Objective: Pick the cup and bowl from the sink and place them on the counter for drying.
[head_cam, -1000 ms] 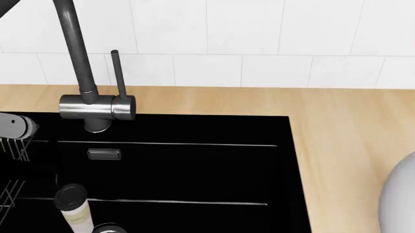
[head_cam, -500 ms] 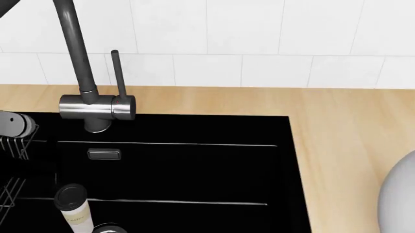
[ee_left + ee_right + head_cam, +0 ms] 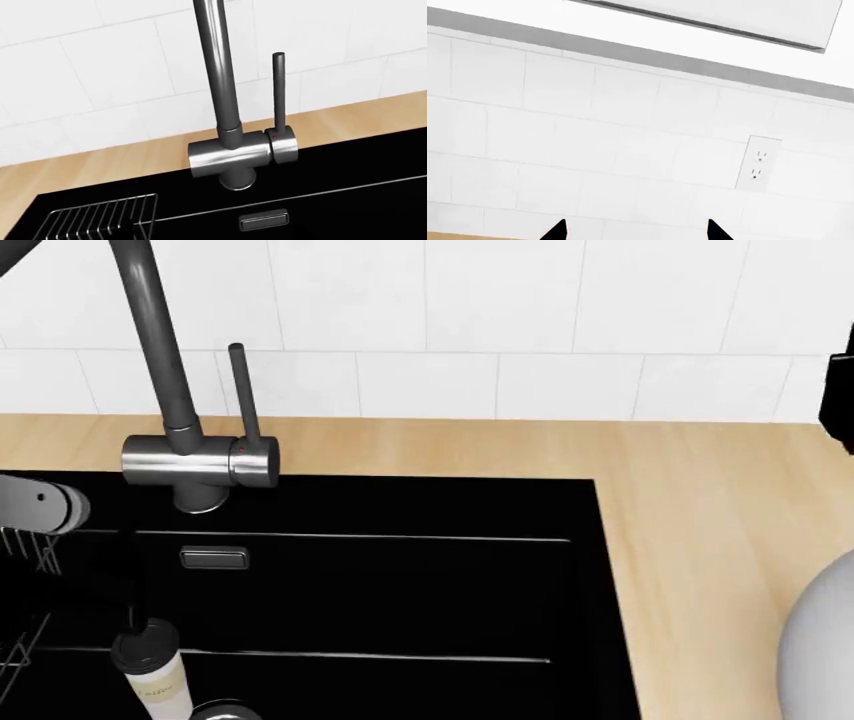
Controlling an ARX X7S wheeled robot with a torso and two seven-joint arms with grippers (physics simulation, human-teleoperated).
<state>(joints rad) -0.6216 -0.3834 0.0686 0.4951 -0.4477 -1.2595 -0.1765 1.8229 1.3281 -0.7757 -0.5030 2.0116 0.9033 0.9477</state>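
Change at left edge: grey arm link (image 3: 40, 505) now further in over the sink (image 3: 400, 590) than half a second ago, reaching toward the basin's left side.
Change at right edge: dark piece of the right arm (image 3: 843, 390) newly in sight against the tiles — absent a moment ago.
Meaning for the task: likely the approach to the cup; no grasp yet.
Cup (image 3: 150, 665): upright in the sink's near-left corner, dark lid on, just beside the wire rack (image 3: 24, 630), untouched.
Bowl (image 3: 821, 650): not in sight; white curve at the head view's lower right is part of the right arm — mostly cut off.
Left pincer: not in any view; opening cannot be told.
Right gripper (image 3: 635, 231): two dark fingertips well apart, nothing between them, aimed at the wall.
Surface: light wood-grain worktop round a black recessed basin; overflow slot (image 3: 263, 220) below the grey faucet (image 3: 233, 150).
Room: white tiled wall (image 3: 594, 140), a socket (image 3: 758, 164), underside of a cabinet above.
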